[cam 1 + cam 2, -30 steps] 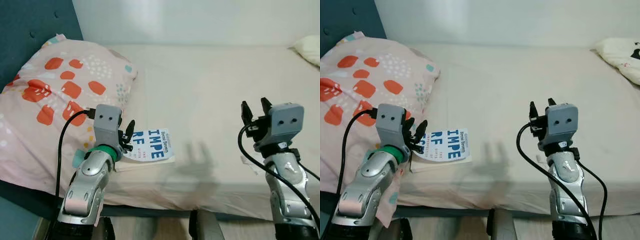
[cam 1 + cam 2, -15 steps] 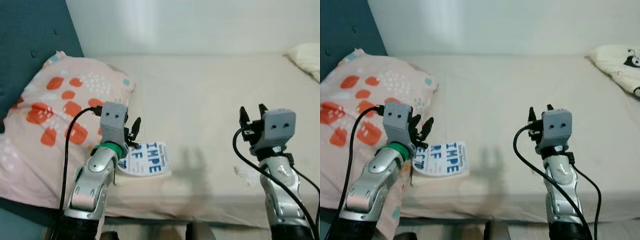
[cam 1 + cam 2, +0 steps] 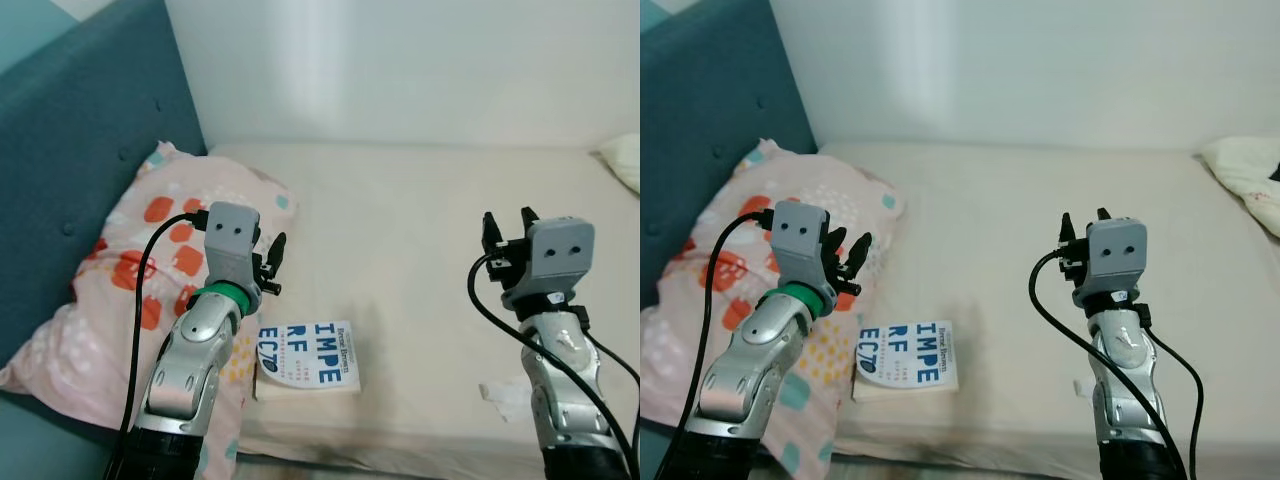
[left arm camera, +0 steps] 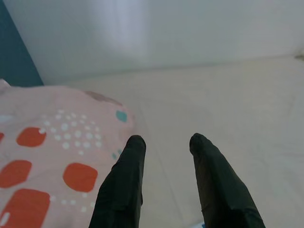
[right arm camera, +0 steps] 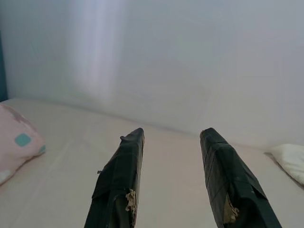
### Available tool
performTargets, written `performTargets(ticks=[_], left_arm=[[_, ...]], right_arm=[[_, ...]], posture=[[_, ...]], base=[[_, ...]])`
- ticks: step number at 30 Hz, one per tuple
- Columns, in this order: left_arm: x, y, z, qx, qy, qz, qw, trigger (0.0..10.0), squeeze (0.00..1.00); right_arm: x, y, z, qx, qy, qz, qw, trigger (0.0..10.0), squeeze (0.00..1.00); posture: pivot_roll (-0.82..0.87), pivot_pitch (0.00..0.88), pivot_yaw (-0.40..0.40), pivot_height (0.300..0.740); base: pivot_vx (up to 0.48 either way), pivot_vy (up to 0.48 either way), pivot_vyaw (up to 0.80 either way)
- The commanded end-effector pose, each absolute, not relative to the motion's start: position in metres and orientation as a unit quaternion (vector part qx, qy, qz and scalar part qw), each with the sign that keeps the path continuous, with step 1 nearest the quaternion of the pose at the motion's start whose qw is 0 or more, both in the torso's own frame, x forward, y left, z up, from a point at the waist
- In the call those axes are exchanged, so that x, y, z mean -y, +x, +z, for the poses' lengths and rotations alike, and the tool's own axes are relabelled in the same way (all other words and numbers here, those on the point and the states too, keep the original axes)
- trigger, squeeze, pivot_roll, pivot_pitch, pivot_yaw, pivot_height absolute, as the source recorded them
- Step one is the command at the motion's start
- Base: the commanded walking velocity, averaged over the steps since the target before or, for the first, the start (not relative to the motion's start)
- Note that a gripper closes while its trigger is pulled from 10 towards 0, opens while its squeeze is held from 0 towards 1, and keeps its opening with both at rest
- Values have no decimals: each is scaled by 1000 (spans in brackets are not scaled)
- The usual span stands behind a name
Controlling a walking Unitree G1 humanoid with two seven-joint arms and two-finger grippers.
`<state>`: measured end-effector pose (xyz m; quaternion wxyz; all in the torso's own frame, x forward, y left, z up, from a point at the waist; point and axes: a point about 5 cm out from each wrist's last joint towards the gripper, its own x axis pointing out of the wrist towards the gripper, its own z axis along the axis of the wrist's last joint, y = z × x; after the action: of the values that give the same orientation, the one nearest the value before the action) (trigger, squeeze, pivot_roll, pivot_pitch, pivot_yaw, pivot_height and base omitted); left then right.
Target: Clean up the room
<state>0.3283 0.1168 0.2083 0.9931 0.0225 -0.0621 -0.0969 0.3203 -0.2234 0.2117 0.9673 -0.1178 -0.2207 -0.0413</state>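
1. Cream fabric bed [image 3: 430, 250] spans the frame, white wall behind, dark teal padded headboard [image 3: 80, 180] on the robot's left.
2. Pink pillow with orange-red blotches and white dots [image 3: 130, 290] leans against the headboard at the left end of the bed. A second, cream-white cushion [image 3: 1245, 185] sits at the far right edge.
3. Task item as I read it: flat white paperback book with blue block lettering [image 3: 308, 357], lying face up near the bed's front edge, just beside the pillow's lower corner. Long axis runs roughly left-right across the bed.
4. Left gripper [image 3: 272, 262] held raised over the pillow edge, fingers parted with nothing between them (left wrist view confirms: two black fingers [image 4: 124, 185] spread, bedsheet and pillow beyond).
5. Right gripper [image 3: 507, 228] raised over the bare middle-right of the bed, fingers also spread and empty.
6. Small crumpled white scrap [image 3: 503, 392] on the sheet near the front edge, right side, partly behind the right arm; can't tell what it is.
7. Key relation: book lies below and slightly to the right of the left fingers, toward the robot. Left arm is clearly nearer; right gripper is well apart from it. Likely needs the left wrist pitched down to reach it.
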Motion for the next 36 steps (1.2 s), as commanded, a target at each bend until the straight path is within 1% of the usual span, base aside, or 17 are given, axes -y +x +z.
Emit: performTargets(ticks=[1,23,36], left_arm=[[-117,329,203,54,22,-98,993,10000,0],[-108,328,197,56,36,-137,988,10000,0],[-106,329,195,52,34,-142,988,10000,0]], right_arm=[[223,321,208,217,-111,-44,969,10000,0],[219,322,195,201,-69,-44,976,10000,0],[221,324,194,195,-65,-46,978,10000,0]], posture=[[-134,48,54,694],[-138,52,63,694],[-136,50,62,694]], base=[[0,0,0],[0,0,0],[0,0,-792]])
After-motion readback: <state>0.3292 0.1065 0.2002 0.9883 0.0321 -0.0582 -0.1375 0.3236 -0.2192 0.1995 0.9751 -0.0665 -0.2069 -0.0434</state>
